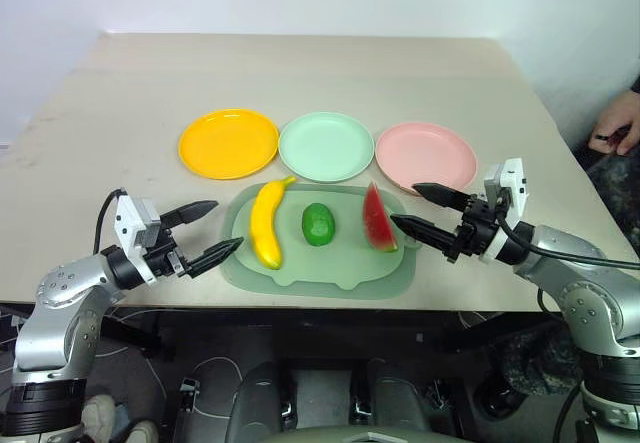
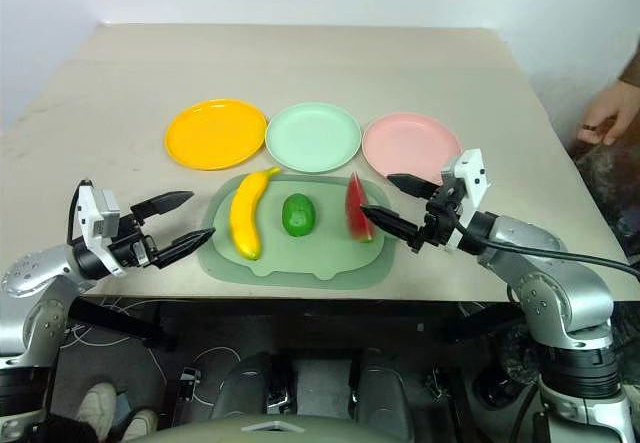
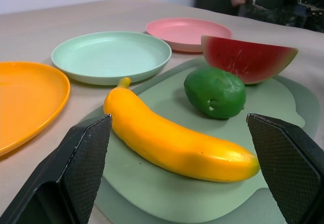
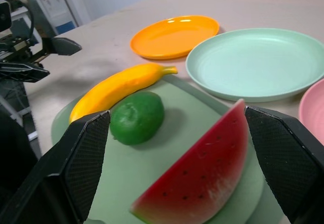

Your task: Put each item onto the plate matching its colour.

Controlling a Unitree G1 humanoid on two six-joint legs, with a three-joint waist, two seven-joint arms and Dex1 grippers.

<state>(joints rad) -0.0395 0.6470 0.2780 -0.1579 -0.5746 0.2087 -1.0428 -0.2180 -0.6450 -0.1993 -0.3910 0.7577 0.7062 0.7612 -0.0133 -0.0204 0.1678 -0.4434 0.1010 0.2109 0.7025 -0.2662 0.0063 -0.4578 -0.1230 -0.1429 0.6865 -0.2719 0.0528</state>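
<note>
Both jaws stand spread, holding nothing. Advance the left gripper (image 1: 208, 231) squarely across the banana (image 1: 266, 225); clamp mid-body before lifting toward the yellow-orange plate (image 1: 228, 143).

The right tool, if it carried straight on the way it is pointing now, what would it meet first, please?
Most likely the watermelon wedge: the right tool stands open and level, aimed across the tray, and the wedge sits between its fingers' lines in the right wrist view. The green fruit lies beyond. Depth is hard to judge.
</note>
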